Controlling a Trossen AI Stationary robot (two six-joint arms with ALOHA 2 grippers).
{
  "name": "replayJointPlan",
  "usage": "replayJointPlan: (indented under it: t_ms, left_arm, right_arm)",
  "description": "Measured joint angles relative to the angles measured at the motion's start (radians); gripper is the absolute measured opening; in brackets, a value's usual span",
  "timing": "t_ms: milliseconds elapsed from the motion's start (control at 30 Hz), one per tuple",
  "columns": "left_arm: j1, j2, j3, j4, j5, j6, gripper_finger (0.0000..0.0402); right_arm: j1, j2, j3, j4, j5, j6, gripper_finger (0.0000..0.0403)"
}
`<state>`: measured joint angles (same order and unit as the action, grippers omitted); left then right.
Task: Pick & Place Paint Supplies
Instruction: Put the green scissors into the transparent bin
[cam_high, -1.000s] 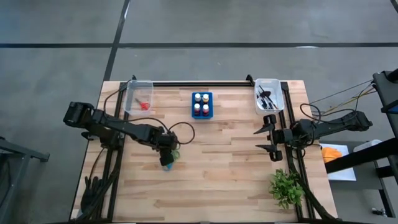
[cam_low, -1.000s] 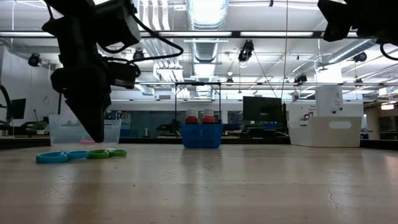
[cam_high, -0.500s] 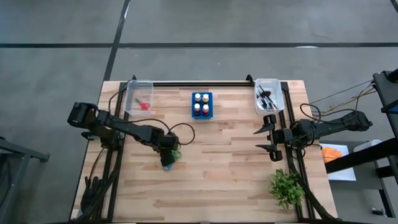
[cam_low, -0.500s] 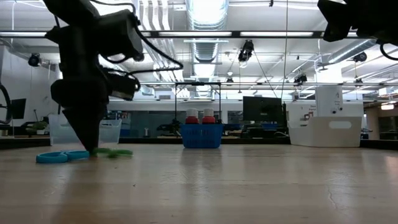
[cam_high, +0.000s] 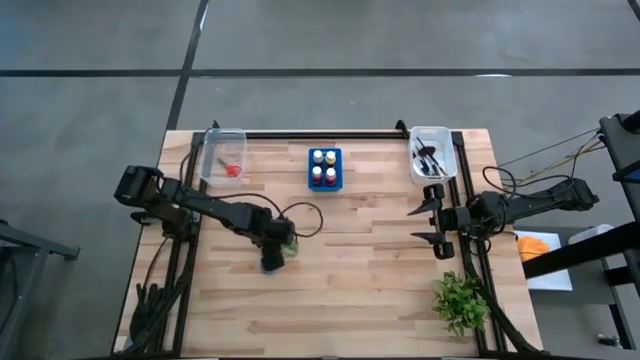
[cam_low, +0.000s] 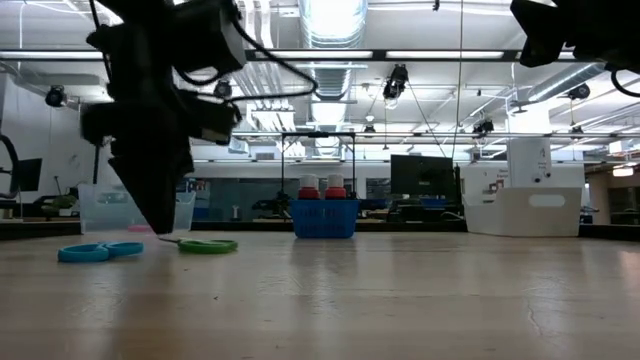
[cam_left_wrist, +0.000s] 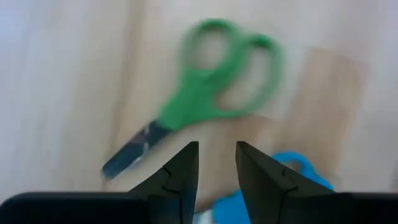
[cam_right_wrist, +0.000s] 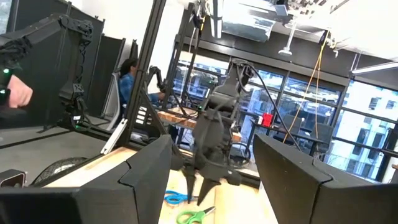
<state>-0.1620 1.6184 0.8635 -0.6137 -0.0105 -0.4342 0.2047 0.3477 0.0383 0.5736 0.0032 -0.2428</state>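
Left hand (cam_high: 272, 262) is pointing straight down at the table (cam_high: 360, 290), near the left middle of it. Its arm is reaching out from the left edge, bending at the elbow, with the wrist tipping down. In the left wrist view its two fingers (cam_left_wrist: 184, 169) are standing a little apart with nothing between them, so the left hand is holding nothing. The green scissors (cam_left_wrist: 205, 102) are lying flat on the wood just past the fingertips, with the loops pointing away and the dark blades closer to the hand. The blue scissors (cam_left_wrist: 292, 171) are lying right beside the fingers, partly hidden by them. In the low view the green scissors are sitting to the right of the arm and the blue scissors (cam_low: 100, 251) to the left.

Right hand (cam_high: 428, 224) is waiting over the right edge of the table, well away from the scissors. Its arm is lying level and pointing toward the middle. Its fingers (cam_right_wrist: 305, 180) are spread wide and are empty.

At the far side, red scissors (cam_high: 231, 169) are resting in a clear bin (cam_high: 222, 155) on the left. Paint bottles (cam_high: 324, 168) are standing in a blue holder (cam_high: 324, 186) in the middle. Dark brushes (cam_high: 430, 159) are lying in a white bin (cam_high: 447, 150) on the right. A green plant (cam_high: 460, 300) is sitting at the near right corner.
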Motion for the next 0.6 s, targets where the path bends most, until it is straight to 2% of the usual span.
replayJointPlan:
  t_ms: [167, 333, 400, 600]
  left_arm:
    - [-0.090, -0.002, 0.000, 0.026, -0.025, 0.281, 0.0115]
    - [-0.171, -0.002, 0.000, 0.120, -0.158, 0.542, 0.0115]
    - [-0.183, -0.002, 0.000, 0.165, -0.208, 0.596, 0.0115]
    - [-0.176, -0.002, -0.004, 0.182, -0.218, 0.611, 0.0115]
  right_arm:
    - [0.000, 0.001, 0.000, 0.000, 0.000, 0.000, 0.0226]
    - [0.000, 0.001, 0.000, -0.001, 0.000, 0.003, 0.0226]
    - [0.000, 0.001, 0.000, 0.000, 0.000, 0.003, 0.0226]
    - [0.000, 0.002, 0.000, -0.001, 0.000, 0.005, 0.0226]
